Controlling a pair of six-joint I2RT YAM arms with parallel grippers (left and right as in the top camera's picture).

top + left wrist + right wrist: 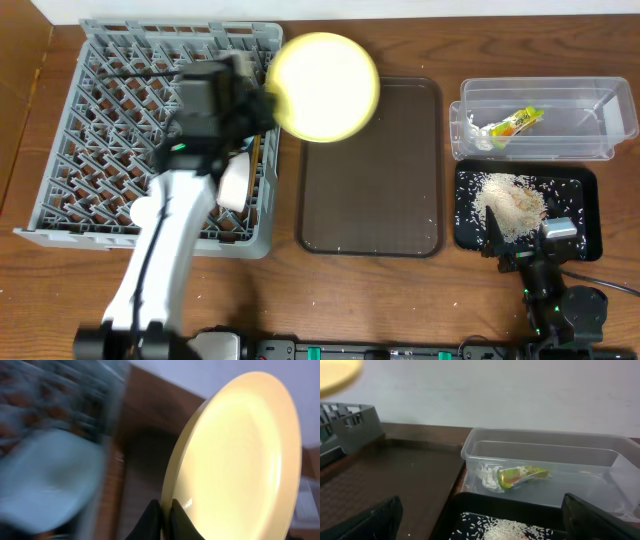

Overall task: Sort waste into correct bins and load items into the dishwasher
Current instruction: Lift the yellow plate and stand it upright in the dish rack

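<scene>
My left gripper (266,100) is shut on the rim of the round pale yellow plate (325,85), which is held nearly flat just to the right of the grey dish rack (90,120). In the left wrist view the black fingertips (176,510) pinch the plate (240,460) at its lower edge. A blurred light blue bowl (45,480) lies at the left. The green-and-yellow wrapper (515,122) lies in the clear tub (580,95). Rice crumbs (510,205) are heaped in the black tray (590,215). My right gripper (530,245) stands open over that tray's near edge, holding nothing.
The dark brown serving tray (370,180) lies between rack and bins, with a few stray grains on it. A pale dish (235,185) sits in the rack under my left arm. In the right wrist view the tub (545,445) stands behind the black tray (520,502).
</scene>
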